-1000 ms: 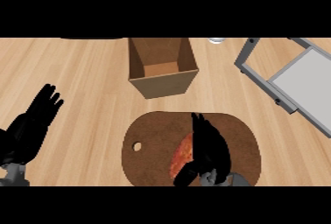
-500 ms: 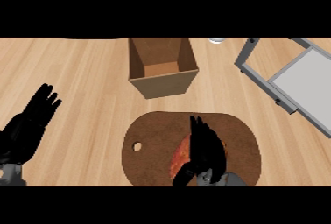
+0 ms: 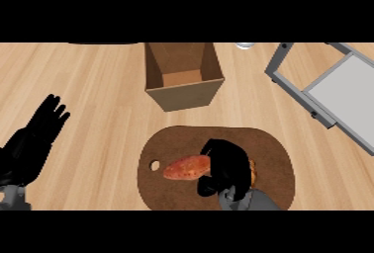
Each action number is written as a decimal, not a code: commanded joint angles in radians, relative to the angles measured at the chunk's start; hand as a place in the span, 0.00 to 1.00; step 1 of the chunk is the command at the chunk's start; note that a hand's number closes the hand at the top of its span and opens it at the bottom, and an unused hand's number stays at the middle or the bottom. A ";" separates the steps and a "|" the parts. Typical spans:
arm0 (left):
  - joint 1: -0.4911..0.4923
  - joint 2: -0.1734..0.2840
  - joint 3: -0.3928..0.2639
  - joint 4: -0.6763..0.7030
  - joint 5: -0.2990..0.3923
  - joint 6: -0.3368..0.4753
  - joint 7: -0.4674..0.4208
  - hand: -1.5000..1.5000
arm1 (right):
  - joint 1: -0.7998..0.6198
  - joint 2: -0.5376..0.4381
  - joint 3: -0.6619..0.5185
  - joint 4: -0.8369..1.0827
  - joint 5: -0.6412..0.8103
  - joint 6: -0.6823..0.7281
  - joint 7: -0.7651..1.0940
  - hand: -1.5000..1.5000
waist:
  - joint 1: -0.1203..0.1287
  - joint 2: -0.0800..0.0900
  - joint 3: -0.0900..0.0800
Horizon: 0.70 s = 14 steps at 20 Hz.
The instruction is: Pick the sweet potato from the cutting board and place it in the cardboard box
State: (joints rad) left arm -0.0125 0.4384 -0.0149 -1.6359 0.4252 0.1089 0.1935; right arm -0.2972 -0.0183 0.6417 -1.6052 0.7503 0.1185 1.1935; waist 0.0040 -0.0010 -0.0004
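An orange sweet potato (image 3: 185, 168) lies on the brown oval cutting board (image 3: 270, 153) in the lower middle of the head view. My right hand (image 3: 228, 163) sits over the potato's right end, its fingers curled round it and hiding that end. The open cardboard box (image 3: 182, 74) stands on the counter just beyond the board. At the left edge rests my left hand (image 3: 36, 138), open and away from the board.
A grey metal-framed tray or rack (image 3: 332, 89) lies at the upper right of the wooden counter. A small pale round object (image 3: 245, 45) shows at the top edge beside the box. The board has a small hole (image 3: 155, 165) near its left rim.
My right hand has gone from stretched straight over the potato to curled round its right end. More of the potato now shows to the hand's left. The left hand has not moved.
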 commanded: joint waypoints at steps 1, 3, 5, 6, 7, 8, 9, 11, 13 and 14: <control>-0.012 -0.007 0.018 0.007 -0.006 -0.018 0.004 0.50 | -0.071 0.017 -0.008 0.060 0.007 -0.012 0.148 1.00 | 0.002 0.001 0.000; 0.005 -0.028 0.016 0.009 -0.026 -0.003 -0.012 0.50 | -0.057 0.017 0.010 0.005 0.009 0.024 0.184 1.00 | 0.000 0.000 0.000; 0.018 -0.015 -0.003 -0.006 -0.033 -0.033 -0.019 0.50 | -0.202 0.017 0.021 0.163 -0.051 -0.053 0.195 1.00 | 0.024 0.004 0.000; -0.063 -0.011 0.004 0.028 -0.005 -0.038 0.015 0.50 | -0.274 0.017 0.047 0.205 -0.071 -0.086 0.223 1.00 | 0.045 0.012 -0.001; -0.035 -0.015 -0.017 0.021 -0.015 -0.050 0.003 0.50 | -0.310 0.017 0.010 0.282 -0.063 -0.110 0.169 1.00 | 0.075 0.019 -0.001; -0.060 -0.028 -0.029 0.022 -0.019 -0.046 -0.004 0.50 | -0.358 0.017 -0.026 0.310 -0.068 -0.088 0.143 1.00 | 0.094 0.028 -0.002; -0.059 -0.025 -0.041 0.015 -0.027 -0.054 -0.007 0.50 | -0.379 0.018 -0.034 0.324 -0.061 -0.074 0.135 1.00 | 0.123 0.036 -0.004; -0.096 -0.029 -0.050 0.007 -0.018 -0.057 0.015 0.50 | -0.450 0.018 -0.060 0.381 -0.067 -0.070 0.106 1.00 | 0.147 0.044 -0.004; -0.108 -0.037 -0.068 0.007 -0.031 -0.060 0.008 0.50 | -0.508 0.018 -0.087 0.453 -0.085 -0.098 0.091 1.00 | 0.164 0.049 -0.003; -0.093 -0.035 -0.079 0.014 -0.040 -0.072 -0.004 0.50 | -0.533 0.018 -0.087 0.499 -0.074 -0.108 0.095 1.00 | 0.175 0.049 -0.005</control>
State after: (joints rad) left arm -0.0885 0.4090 -0.0651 -1.6262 0.3985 0.0542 0.1944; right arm -0.7068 -0.0128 0.5821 -1.2301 0.6875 0.0533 1.1468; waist 0.1372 0.0371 -0.0036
